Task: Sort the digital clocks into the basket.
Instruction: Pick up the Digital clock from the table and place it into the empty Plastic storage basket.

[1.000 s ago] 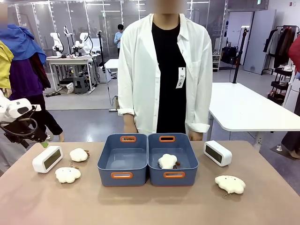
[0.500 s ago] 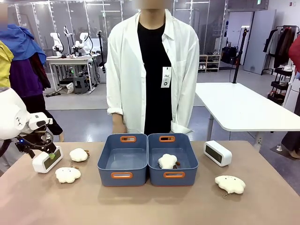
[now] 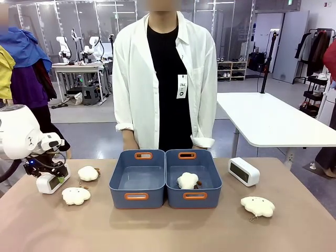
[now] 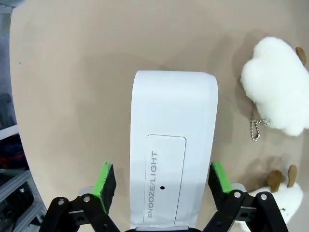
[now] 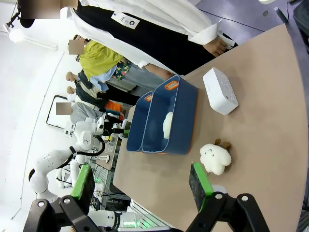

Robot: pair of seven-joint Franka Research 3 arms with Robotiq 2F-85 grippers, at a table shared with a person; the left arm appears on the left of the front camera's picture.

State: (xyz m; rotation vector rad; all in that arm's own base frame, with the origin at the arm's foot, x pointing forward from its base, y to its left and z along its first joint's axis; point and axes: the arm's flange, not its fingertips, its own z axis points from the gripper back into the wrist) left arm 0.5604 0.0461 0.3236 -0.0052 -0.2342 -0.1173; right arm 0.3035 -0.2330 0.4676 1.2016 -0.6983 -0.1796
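One white digital clock (image 3: pixel 51 183) lies at the table's left, its top marked SNOOZE/LIGHT (image 4: pixel 174 145). My left gripper (image 3: pixel 55 176) is down over it; in the left wrist view the left gripper (image 4: pixel 161 179) is closing, its green pads either side of the clock, a gap showing on the left side. A second digital clock (image 3: pixel 243 171) (image 5: pixel 219 90) sits right of the bins. Two alike dark-blue baskets stand mid-table: the left one (image 3: pixel 119 178) holds nothing, the right one (image 3: pixel 214 178) holds a plush. My right gripper (image 5: pixel 140 186) hangs open above the table.
Fluffy cream plush toys lie near the left clock (image 3: pixel 88 173) (image 3: pixel 76 196) (image 4: pixel 277 92), in the right bin (image 3: pixel 187 180) and at the front right (image 3: pixel 258 206) (image 5: pixel 215 158). A person in a white shirt (image 3: pixel 163 79) stands at the far edge.
My left arm came down and in from the left edge until its fingers straddle the left clock. The person stepped a little to picture left.
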